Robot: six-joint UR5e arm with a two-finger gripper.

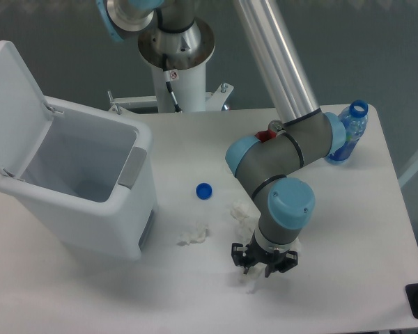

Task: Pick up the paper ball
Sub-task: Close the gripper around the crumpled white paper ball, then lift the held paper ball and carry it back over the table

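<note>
The tool [263, 268] points down low over the counter [348, 229], its fingers drawn close about the paper ball [250, 278], white paper showing between and below them; a firm grip cannot be confirmed. Other paper wads [193, 234] lie left, near a blue cap [204, 190].

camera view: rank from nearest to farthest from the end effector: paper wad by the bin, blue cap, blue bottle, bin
1. Paper wad by the bin: on the table to the image left of the end effector.
2. Blue cap: up and left, mid-table.
3. Bin: far left, lid open; its near wall is about as close as the cap, too close to call.
4. Blue bottle: far right corner.
</note>
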